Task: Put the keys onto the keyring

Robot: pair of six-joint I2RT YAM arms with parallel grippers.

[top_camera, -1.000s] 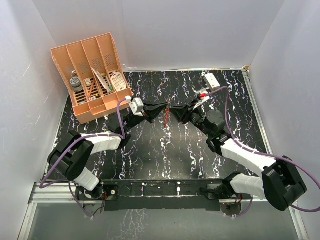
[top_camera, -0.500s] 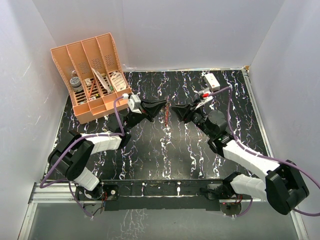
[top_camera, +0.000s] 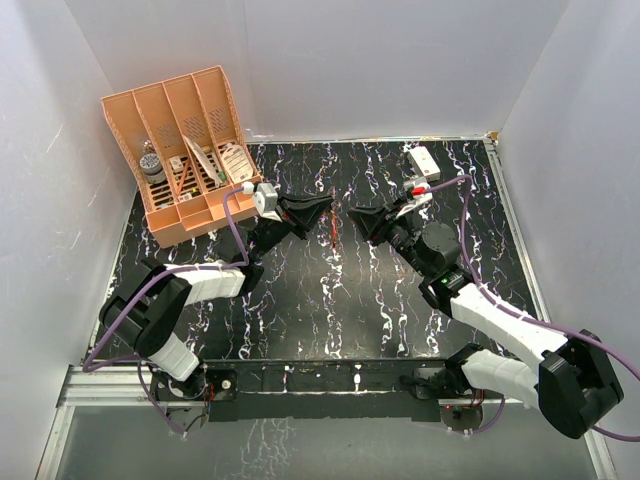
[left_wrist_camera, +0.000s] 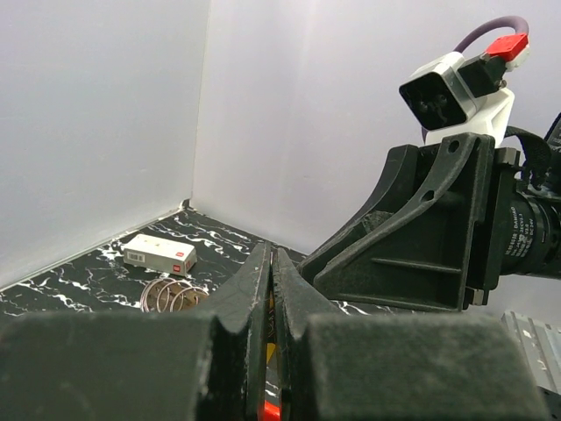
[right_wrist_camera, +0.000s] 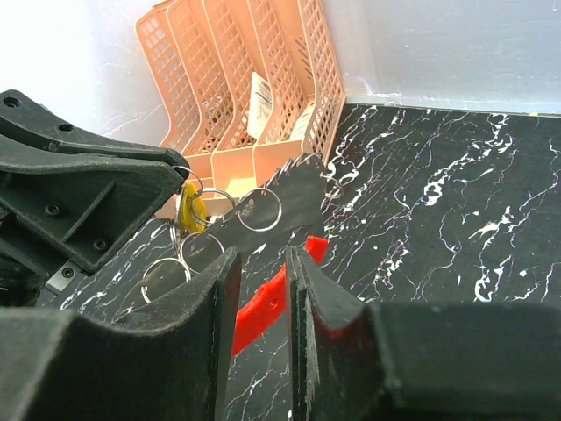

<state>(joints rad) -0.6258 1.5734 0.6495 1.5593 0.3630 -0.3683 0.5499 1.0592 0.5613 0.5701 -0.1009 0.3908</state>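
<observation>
Currently both grippers are meeting tip to tip above the tabletop [top_camera: 300,300]; the left gripper [top_camera: 322,207] is clenching, with red of the keyring [right_wrist_camera: 263,303] and a speck of yellow showing in its slit, so I am judging it to be gripping the keyring; the right gripper [right_wrist_camera: 260,256] is standing part-open with the red band running through the gap, and I cannot tell whether it is clamping.

The keyring is hanging between the two tips, its long axis running near-to-far in the top view; a silvery key [right_wrist_camera: 285,197] with wire rings [right_wrist_camera: 259,209] is lying just beyond the right fingertips, its yellow head [right_wrist_camera: 188,212] beside the left gripper; the left arm is looking nearer the key.

The orange organizer [top_camera: 185,150] at far left is holding cards and a small canister; a white box [top_camera: 424,160] is lying at far right.
</observation>
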